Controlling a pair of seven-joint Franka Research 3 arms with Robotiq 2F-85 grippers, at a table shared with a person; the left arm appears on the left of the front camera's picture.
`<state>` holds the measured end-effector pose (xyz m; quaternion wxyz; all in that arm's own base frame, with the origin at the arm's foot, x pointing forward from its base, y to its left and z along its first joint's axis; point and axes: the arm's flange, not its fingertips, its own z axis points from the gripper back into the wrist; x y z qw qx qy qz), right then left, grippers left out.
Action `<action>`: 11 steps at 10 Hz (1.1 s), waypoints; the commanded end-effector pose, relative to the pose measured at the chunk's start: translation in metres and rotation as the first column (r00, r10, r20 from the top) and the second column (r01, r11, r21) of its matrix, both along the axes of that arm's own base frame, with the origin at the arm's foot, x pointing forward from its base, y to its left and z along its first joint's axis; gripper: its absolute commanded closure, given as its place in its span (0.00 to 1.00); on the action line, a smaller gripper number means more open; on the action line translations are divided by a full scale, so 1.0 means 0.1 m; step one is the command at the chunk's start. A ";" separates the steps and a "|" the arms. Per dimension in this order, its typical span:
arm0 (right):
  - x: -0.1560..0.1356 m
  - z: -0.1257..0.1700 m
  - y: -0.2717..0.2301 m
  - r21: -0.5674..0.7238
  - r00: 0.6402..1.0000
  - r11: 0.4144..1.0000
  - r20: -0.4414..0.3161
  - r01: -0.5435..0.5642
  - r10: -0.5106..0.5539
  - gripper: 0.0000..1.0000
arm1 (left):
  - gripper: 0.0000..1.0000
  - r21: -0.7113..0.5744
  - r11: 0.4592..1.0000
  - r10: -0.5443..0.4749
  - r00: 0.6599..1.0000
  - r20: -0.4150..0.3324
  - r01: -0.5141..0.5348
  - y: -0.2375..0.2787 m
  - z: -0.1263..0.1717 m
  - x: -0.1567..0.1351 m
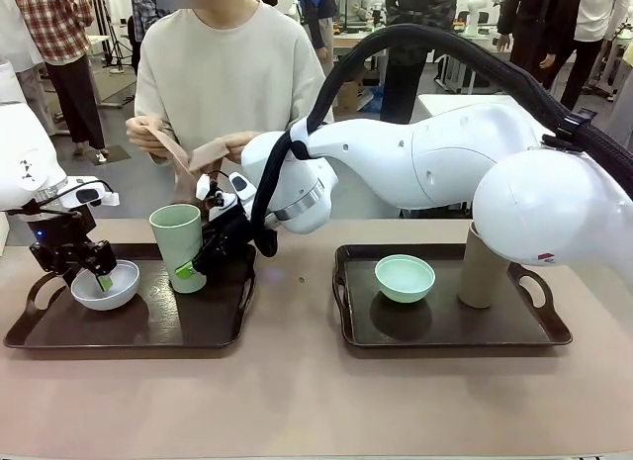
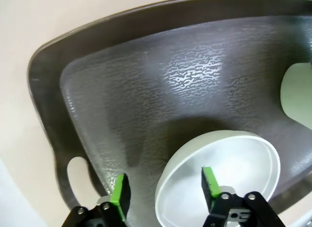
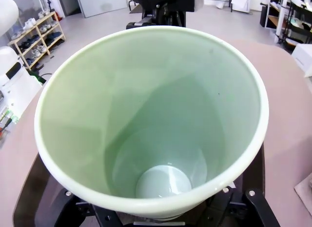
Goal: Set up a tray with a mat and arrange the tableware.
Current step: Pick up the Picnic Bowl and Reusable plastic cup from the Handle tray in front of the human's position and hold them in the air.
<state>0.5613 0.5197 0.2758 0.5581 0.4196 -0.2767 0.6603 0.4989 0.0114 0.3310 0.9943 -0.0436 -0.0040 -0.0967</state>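
On the left tray [image 1: 148, 326], your left claw [image 2: 165, 185] gapes astride the bowl's [image 2: 234, 163] rim; right claw's [image 1: 193, 267] hold on the tumbler [image 1: 176, 237] is unclear. Squeeze both.

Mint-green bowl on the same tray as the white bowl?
No, the mint-green bowl sits on the right tray beside the tan-brown tumbler; the white bowl is on the left tray.

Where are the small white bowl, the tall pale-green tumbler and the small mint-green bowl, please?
Small white bowl [image 1: 109, 300]: front view, outer wall.
Tall pale-green tumbler [image 1: 173, 244]: front view, outer wall.
Small mint-green bowl [image 1: 405, 276]: front view, inner hollow.
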 end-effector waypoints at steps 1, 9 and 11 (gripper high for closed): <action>0.10 -0.02 0.05 0.011 0.999 1.000 0.019 -0.027 0.027 1.00 | 0.60 0.026 0.999 0.019 1.000 -0.010 -0.019 0.04 0.04 0.03; 0.05 0.15 -0.08 0.025 0.999 1.000 0.040 -0.005 0.004 1.00 | 1.00 0.093 0.993 0.073 0.997 -0.030 -0.070 0.09 0.19 -0.02; -0.21 0.71 -0.31 0.091 0.997 0.996 0.071 -0.018 0.012 0.75 | 1.00 0.093 0.993 0.077 0.996 -0.034 -0.074 0.05 0.53 -0.17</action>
